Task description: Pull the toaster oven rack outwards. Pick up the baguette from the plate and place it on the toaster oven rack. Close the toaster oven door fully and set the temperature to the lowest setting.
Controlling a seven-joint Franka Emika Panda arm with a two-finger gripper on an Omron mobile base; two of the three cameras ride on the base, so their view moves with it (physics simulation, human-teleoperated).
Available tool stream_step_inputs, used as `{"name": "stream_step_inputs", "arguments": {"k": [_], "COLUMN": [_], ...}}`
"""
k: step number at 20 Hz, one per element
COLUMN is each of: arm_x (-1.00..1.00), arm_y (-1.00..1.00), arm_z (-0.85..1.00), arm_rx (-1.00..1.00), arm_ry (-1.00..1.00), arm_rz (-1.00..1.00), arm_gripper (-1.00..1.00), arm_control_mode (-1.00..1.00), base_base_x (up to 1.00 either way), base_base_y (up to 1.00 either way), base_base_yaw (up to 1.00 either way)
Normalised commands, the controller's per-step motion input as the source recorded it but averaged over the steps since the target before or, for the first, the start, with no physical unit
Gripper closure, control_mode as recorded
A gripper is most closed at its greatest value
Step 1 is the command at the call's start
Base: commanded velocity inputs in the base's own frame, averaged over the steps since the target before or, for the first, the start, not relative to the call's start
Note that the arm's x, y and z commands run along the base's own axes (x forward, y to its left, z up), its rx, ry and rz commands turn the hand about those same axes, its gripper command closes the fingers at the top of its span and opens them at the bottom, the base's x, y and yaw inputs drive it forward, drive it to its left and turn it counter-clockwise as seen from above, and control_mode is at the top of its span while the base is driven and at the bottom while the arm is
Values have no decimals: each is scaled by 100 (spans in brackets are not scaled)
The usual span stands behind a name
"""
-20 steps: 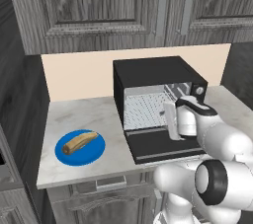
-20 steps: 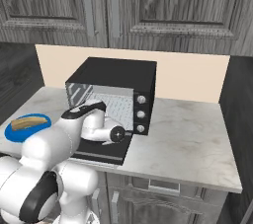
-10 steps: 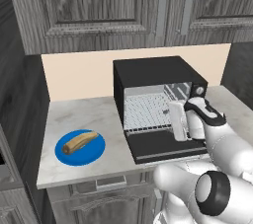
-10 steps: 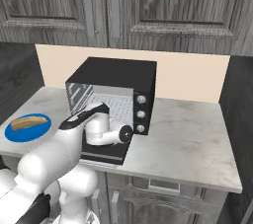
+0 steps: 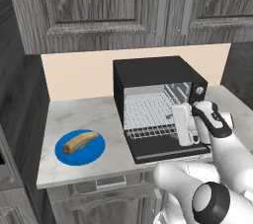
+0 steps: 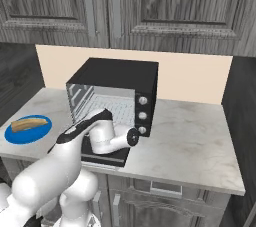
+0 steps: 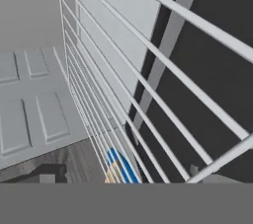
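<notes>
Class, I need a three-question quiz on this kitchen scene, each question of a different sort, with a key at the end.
1. True or false: the baguette lies on the toaster oven rack.
2. Multiple choice: the toaster oven door is A) shut upright, B) folded down open, C) taken off.
3. Fill in: the plate sits on the counter to the ___ of the toaster oven, as the left base view shows it.

Key: 1. False, it lies on the blue plate. 2. B. 3. Left.
</notes>
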Motion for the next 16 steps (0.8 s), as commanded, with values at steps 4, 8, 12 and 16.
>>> {"name": "stream_step_inputs", "arguments": {"k": [4,8,12,16], "arm_x": [-6,-23,-13,1], "arm_y": [0,0,0,0], "arm_z": [73,81,63,50], "arm_rx": [-9,-14,-16,-18], "arm_ry": [19,19,10,0], "arm_rz": [0,1,0,3], "arm_gripper": [-100,-100,-100,-100], "arm_control_mode": [-100,-100,-100,-100], "base_base_x": [0,0,0,0], "base_base_y": [0,0,0,0], "base_base_yaw": [0,0,0,0]}}
